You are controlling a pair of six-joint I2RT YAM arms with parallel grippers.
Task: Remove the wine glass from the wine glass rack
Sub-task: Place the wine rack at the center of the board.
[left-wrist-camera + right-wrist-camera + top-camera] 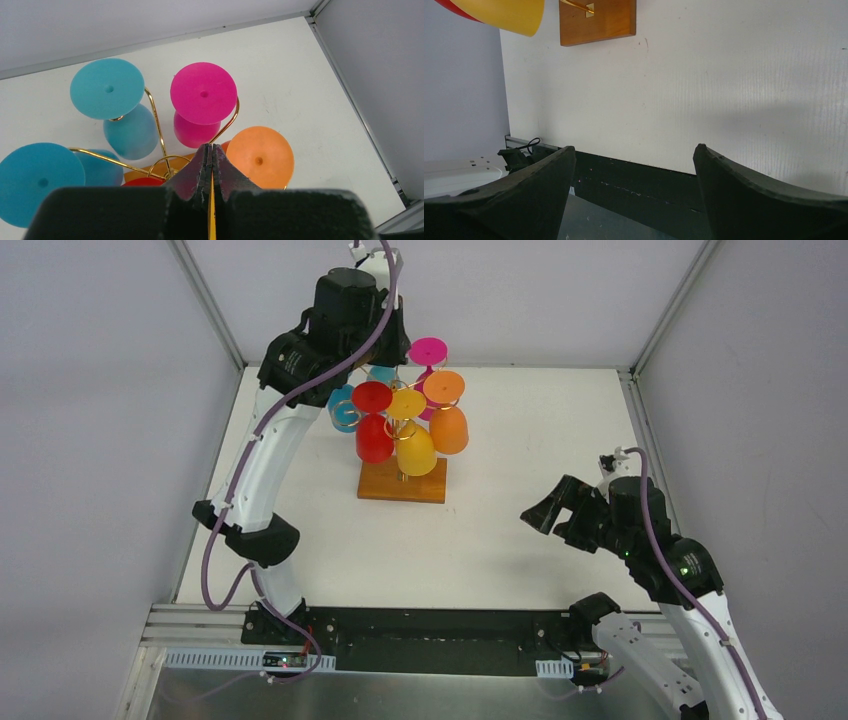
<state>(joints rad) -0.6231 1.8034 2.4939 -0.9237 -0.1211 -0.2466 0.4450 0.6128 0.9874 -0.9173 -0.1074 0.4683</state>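
Note:
The wine glass rack (pixel 403 483) stands at the table's far middle, gold wire arms on an orange-brown wooden base. Red (pixel 374 435), yellow (pixel 415 450), orange (pixel 449 428), magenta (pixel 428 350) and teal (pixel 345 410) wine glasses hang upside down from it. My left gripper (pixel 392 348) hovers over the top of the rack. In the left wrist view its fingers (pixel 210 148) are pressed shut above the wire hub, between the magenta foot (pixel 203 93) and orange foot (pixel 259 157). A thin yellow sliver shows in the slit. My right gripper (pixel 545 510) is open and empty.
The right wrist view shows the base's corner (pixel 599 20) and the yellow bowl (pixel 509 15) far ahead, with the open right gripper (pixel 634 150) over the table's dark near edge. Grey walls with metal frame posts enclose the table.

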